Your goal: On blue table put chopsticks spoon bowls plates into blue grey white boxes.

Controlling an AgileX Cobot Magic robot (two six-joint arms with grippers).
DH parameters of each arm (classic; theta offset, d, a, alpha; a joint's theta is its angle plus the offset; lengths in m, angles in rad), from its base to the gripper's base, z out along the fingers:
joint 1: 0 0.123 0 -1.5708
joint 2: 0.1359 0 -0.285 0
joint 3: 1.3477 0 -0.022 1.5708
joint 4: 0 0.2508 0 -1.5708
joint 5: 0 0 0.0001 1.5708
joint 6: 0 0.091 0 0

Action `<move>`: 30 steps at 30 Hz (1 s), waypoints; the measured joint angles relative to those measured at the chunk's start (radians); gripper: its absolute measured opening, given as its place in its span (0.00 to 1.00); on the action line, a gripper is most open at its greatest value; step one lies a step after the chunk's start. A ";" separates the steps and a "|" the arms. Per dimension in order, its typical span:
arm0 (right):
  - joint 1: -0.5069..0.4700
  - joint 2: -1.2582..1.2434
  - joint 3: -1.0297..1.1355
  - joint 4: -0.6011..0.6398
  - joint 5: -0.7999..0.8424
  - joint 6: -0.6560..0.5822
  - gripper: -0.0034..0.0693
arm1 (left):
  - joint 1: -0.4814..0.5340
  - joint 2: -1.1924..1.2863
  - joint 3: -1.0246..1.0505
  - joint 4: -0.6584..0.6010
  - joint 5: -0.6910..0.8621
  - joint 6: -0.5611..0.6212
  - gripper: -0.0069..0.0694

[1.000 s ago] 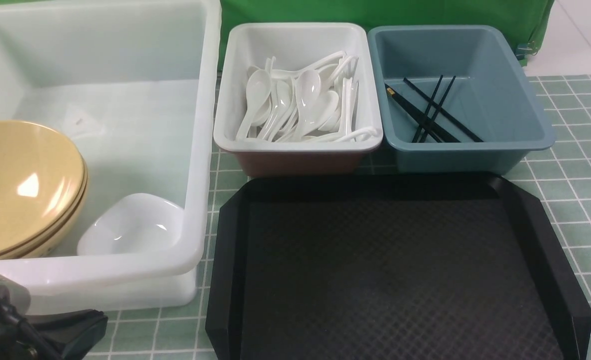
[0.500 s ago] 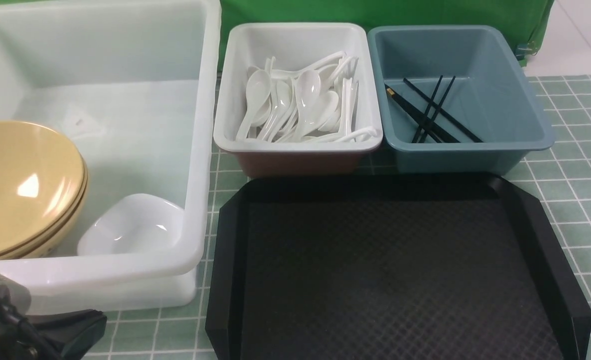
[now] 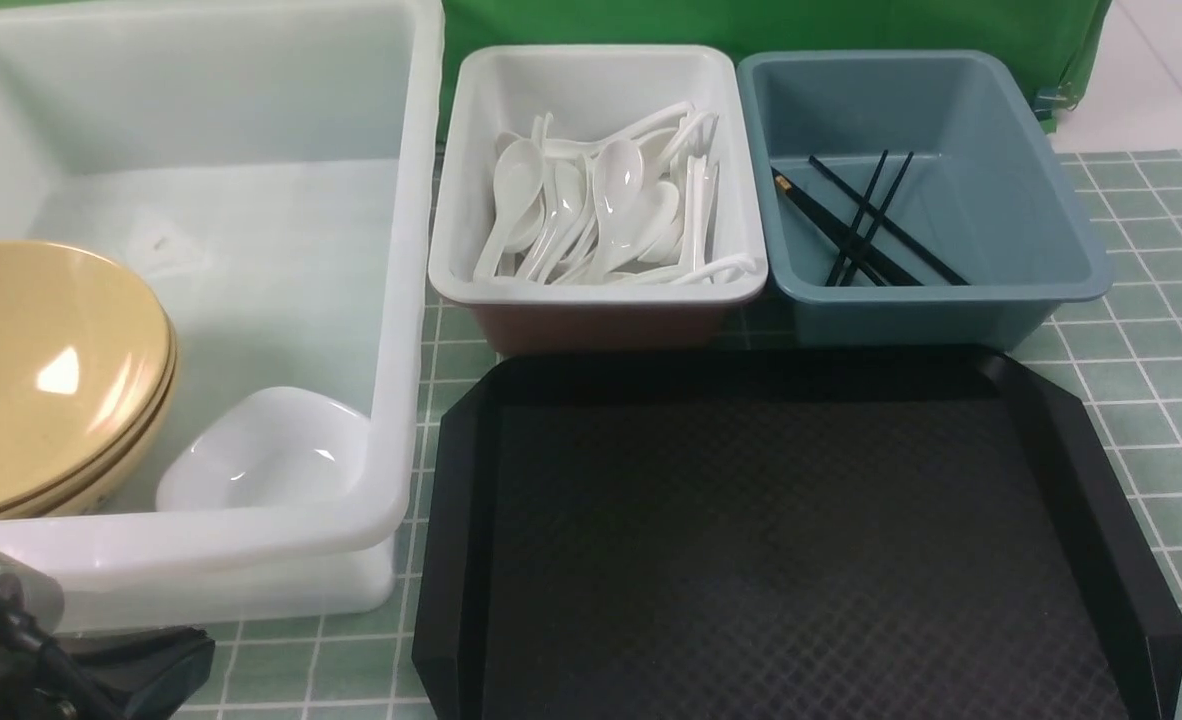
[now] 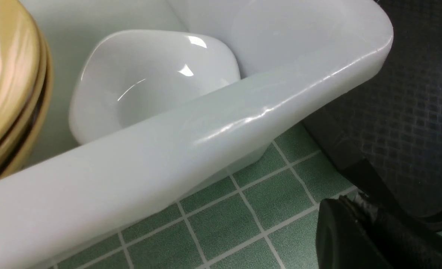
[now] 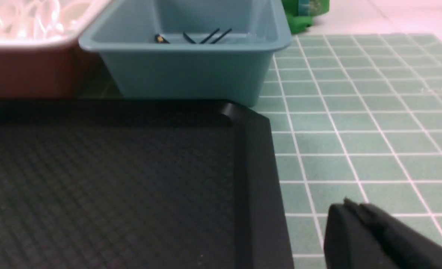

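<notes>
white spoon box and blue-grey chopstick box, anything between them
Nothing: in the front view the white box and blue-grey box sit with rims almost touching.

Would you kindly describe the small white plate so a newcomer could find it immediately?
Start at the very large translucent white box on the left. In its near corner, beside the stacked tan bowls, sits the plate. It alone is white, small and rounded-square.
</notes>
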 joint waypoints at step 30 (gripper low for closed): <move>0.024 -0.001 -0.003 -0.003 0.013 0.001 0.14 | 0.000 -0.076 0.068 -0.003 -0.051 -0.002 0.10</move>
